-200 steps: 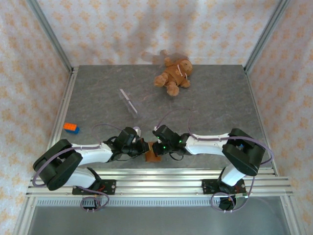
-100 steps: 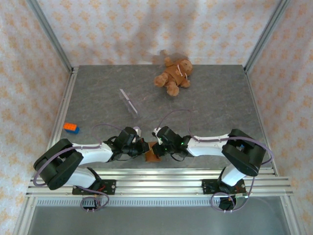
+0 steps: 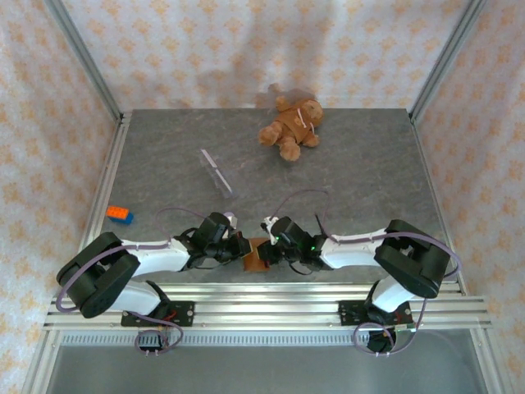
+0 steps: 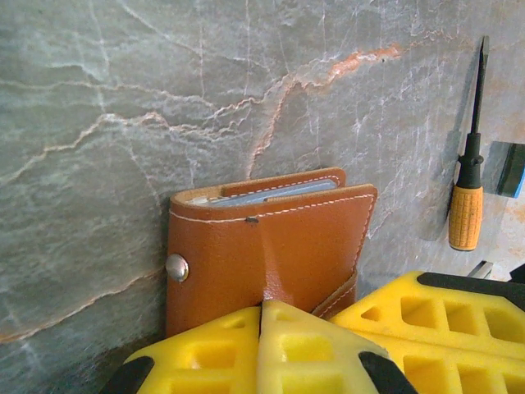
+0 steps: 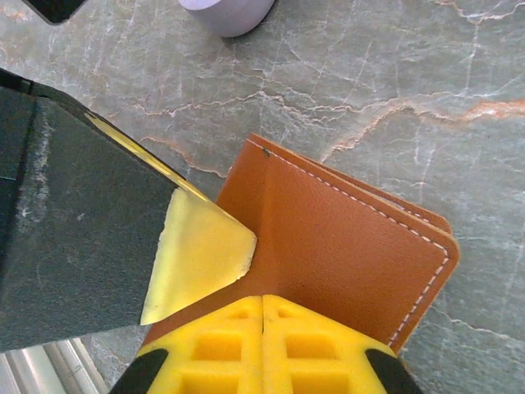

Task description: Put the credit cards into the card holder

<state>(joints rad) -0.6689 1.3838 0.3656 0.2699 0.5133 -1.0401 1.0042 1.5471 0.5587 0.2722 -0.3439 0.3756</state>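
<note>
At the 6 o'clock edge of the table (image 3: 353,180), top view: one card holder (image 3: 257,256), brown leather, folded shut, lying flat.

Count:
- Two arms.
- One teddy bear (image 3: 291,123) at 12 o'clock.
- One orange-and-blue block (image 3: 119,215) at 8 o'clock.
- One clear strip (image 3: 217,171) at 10 o'clock.
- One screwdriver (image 4: 466,215) with an orange handle, left wrist view, at 3 o'clock of the holder.
- Credit cards (image 4: 279,191): pale grey-blue edges show between the leather covers. The number cannot be told.

Surface: grey marble-look top with pale and rust veins. The walls (image 3: 246,49) are patterned cream and orange with aluminium corner posts. A slotted rail (image 3: 271,312) carries the arm bases.

Left gripper (image 3: 240,246) is at 9 o'clock of the holder, jaws together. In its wrist view the yellow tips (image 4: 261,328) meet against the cover, with the snap button (image 4: 176,267) at 10 o'clock of them.

Right gripper (image 3: 269,246) is at 3 o'clock of the holder, jaws together, tips (image 5: 262,316) on the leather (image 5: 344,246).
</note>
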